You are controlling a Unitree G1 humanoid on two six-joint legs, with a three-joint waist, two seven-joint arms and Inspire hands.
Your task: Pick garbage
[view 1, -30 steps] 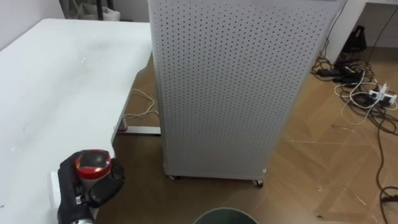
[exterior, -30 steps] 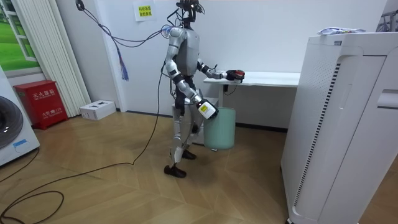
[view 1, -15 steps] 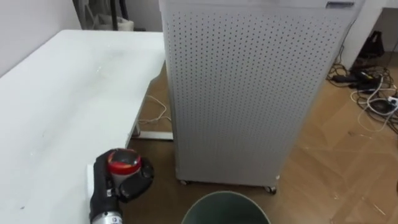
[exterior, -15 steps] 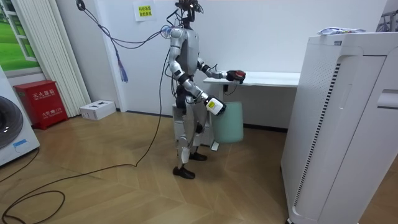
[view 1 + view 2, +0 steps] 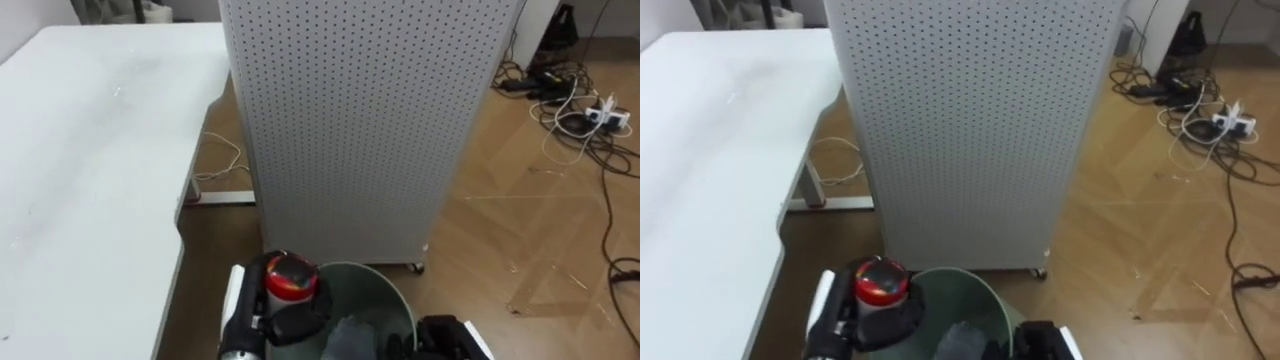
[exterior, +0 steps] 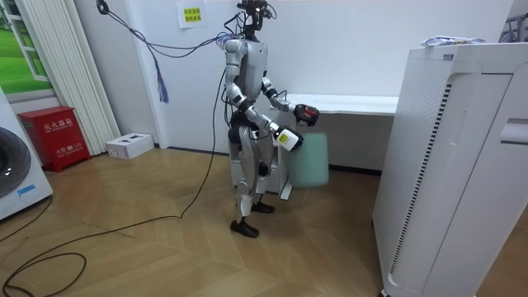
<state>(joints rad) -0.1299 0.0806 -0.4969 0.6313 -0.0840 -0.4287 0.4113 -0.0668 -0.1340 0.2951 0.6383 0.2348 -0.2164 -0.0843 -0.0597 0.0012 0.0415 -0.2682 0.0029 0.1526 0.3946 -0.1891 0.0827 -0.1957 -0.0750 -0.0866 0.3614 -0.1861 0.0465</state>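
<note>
My left hand (image 5: 268, 318) is shut on a pale can with a red top (image 5: 290, 278) and holds it upright just over the left rim of the green bin (image 5: 385, 283). Something grey and crumpled (image 5: 350, 335) lies inside the bin. The right hand (image 5: 445, 335) grips the bin's right rim at the bottom edge of the view. In the room view I stand at the end of the white desk (image 6: 355, 105), with the can (image 6: 308, 112) held out above the bin (image 6: 310, 161), which the right hand (image 6: 288, 139) carries off the floor.
A tall white perforated cabinet on castors (image 5: 350, 130) stands right behind the bin. The white desk (image 5: 80, 180) runs along the left. Cables and a power strip (image 5: 590, 115) lie on the wooden floor at right. A large white appliance (image 6: 454, 165) fills the room view's right.
The left hand has carried the red-topped can off the desk edge and over the bin's rim. The bin has come up and closer, and the right hand now shows beside it.
</note>
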